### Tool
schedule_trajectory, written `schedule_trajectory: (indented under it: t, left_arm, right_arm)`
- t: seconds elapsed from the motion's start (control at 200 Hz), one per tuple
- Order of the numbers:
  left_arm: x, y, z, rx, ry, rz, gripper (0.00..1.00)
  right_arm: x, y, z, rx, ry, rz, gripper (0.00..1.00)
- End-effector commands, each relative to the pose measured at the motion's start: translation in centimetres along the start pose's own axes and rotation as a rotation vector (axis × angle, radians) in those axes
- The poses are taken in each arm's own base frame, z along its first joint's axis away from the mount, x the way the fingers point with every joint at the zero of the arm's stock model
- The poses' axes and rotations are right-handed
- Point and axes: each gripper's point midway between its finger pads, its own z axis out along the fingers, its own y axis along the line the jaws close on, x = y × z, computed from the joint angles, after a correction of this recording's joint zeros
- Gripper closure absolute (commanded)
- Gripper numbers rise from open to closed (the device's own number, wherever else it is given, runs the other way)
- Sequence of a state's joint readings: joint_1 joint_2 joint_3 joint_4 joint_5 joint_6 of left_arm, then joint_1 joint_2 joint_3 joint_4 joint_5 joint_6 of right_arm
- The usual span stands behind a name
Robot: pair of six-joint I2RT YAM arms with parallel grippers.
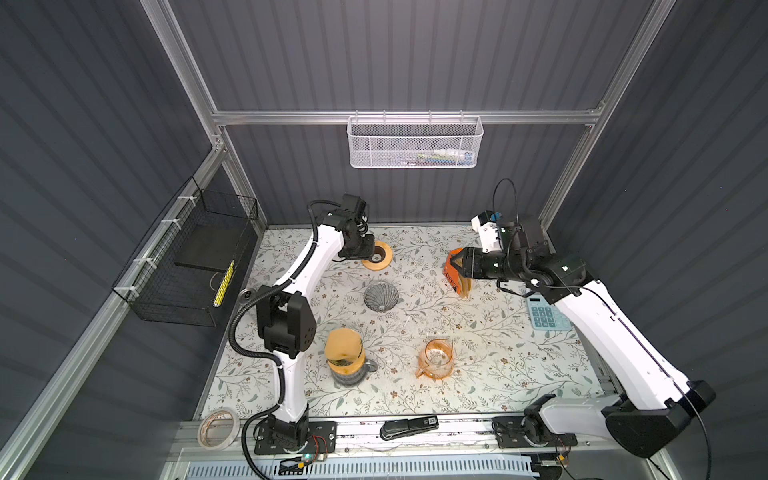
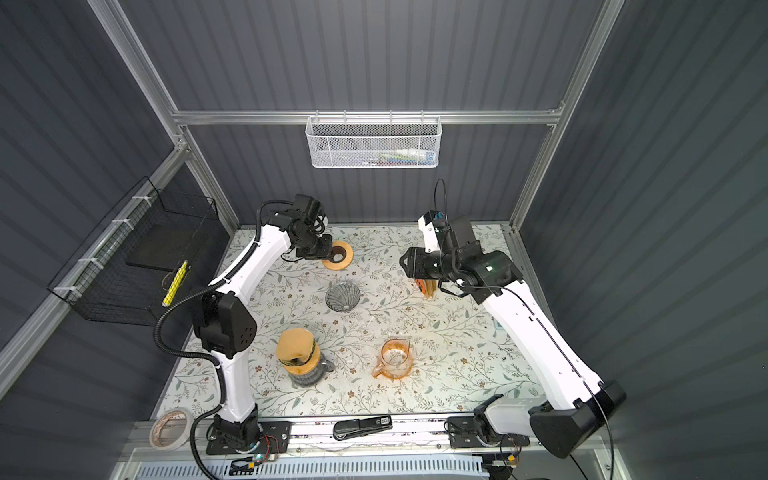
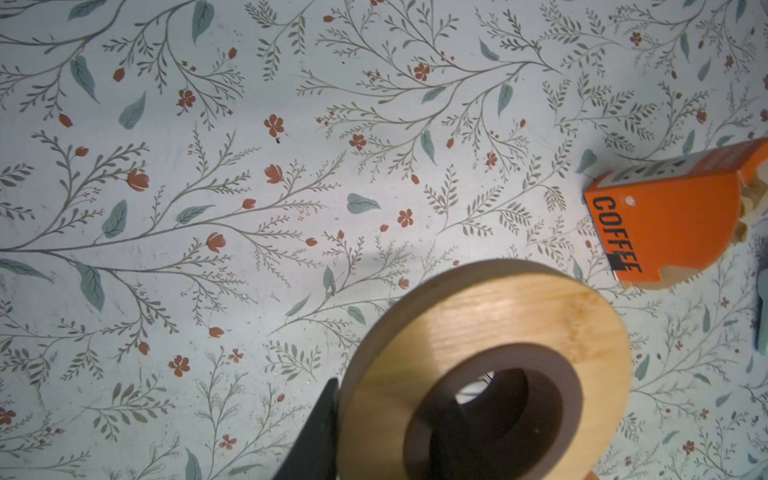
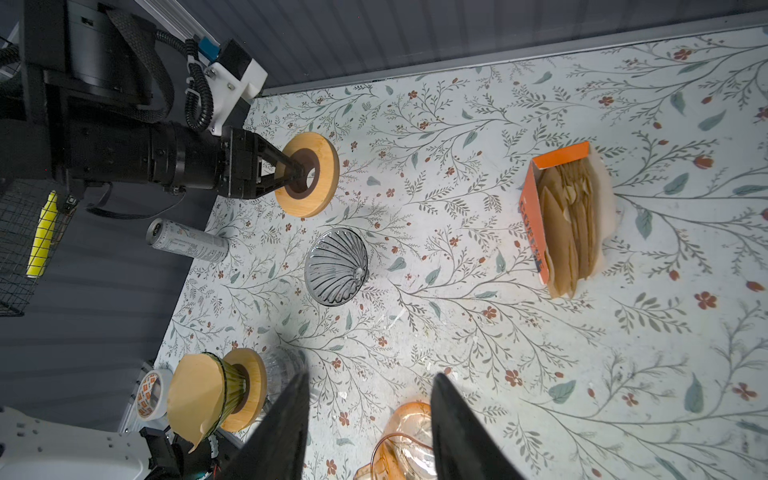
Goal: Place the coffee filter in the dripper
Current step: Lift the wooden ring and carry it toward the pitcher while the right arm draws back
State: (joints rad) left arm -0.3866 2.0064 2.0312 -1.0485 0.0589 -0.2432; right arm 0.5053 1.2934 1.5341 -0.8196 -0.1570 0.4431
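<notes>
A grey ribbed glass dripper (image 1: 381,296) (image 2: 343,295) (image 4: 336,266) lies on the floral mat mid-table. An orange "COFFEE" box (image 1: 451,276) (image 2: 426,286) (image 3: 665,224) stands at the back right, and brown coffee filters (image 4: 569,232) fan out of it. My right gripper (image 1: 459,266) (image 2: 409,264) (image 4: 370,415) hangs open high over the table, empty. My left gripper (image 1: 370,249) (image 2: 328,251) (image 3: 390,428) is shut on a wooden ring (image 1: 380,259) (image 3: 478,332) (image 4: 309,180) at the back, one finger in its hole, one outside the rim.
At the front left, a green dripper lined with a brown filter (image 1: 343,349) (image 4: 195,399) stands on a glass server. An orange glass pitcher (image 1: 436,357) stands front centre. A can (image 4: 187,241), calculator (image 1: 544,313), stapler (image 1: 409,428) and tape roll (image 1: 218,428) lie around the edges.
</notes>
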Motion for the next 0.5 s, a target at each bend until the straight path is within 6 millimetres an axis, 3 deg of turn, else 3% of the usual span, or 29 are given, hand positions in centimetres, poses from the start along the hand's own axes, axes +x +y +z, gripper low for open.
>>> schedule_trajectory:
  t: [0.0,0.255,0.495]
  left_arm:
    - [1.9,-1.3,-3.2,0.014,0.019,0.020,1.00]
    - [5.6,-5.1,-6.1,0.051,0.060,0.105,1.00]
    - [11.0,-11.4,-5.4,0.137,0.139,0.200,1.00]
  right_arm:
    - [0.8,-0.3,-1.0,0.015,0.008,-0.018,0.51]
    - [2.3,-1.6,-3.0,0.059,-0.016,-0.004,0.51]
    - [3.7,-3.1,-3.0,0.094,0.004,0.031,0.49]
